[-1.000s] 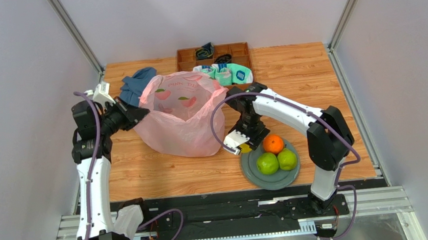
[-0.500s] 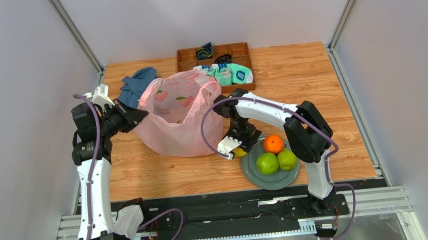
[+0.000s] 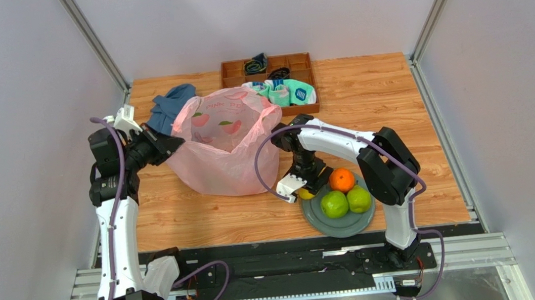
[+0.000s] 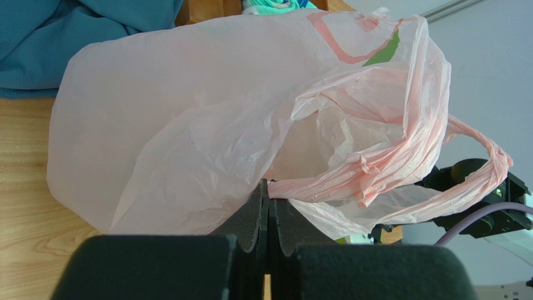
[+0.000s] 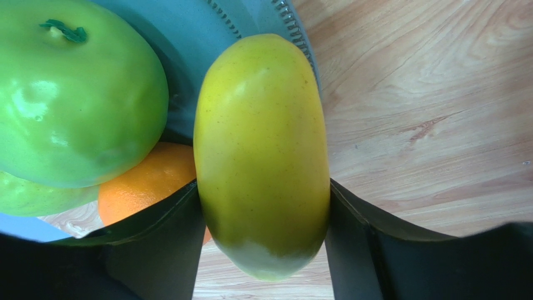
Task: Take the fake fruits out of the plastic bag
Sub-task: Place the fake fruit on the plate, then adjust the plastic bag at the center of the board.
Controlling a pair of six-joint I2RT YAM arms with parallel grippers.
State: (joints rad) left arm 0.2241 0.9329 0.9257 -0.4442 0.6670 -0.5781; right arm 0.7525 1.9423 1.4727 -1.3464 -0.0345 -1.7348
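The right gripper (image 5: 263, 206) is clamped on the yellow mango (image 5: 261, 156), with one black finger (image 5: 156, 250) against each flank and the fruit's length reaching out past the tips. Just left of the fingers lies the orange (image 5: 150, 181), and beyond it a large green fruit (image 5: 75, 94) with a stem, close beside the mango. All three sit over the grey plate (image 5: 206, 37), and the mango's far end reaches its rim. Right of the fingers is the bare wooden table (image 5: 438, 112).

The left gripper (image 4: 268, 206) has its fingers pressed together on a gathered fold of the plastic bag (image 4: 187, 137). The bag billows outward from the tips, and a twisted loop handle (image 4: 482, 175) trails off to their right. Beyond the bag, up and left of the fingers, lies a blue cloth (image 4: 81, 37).
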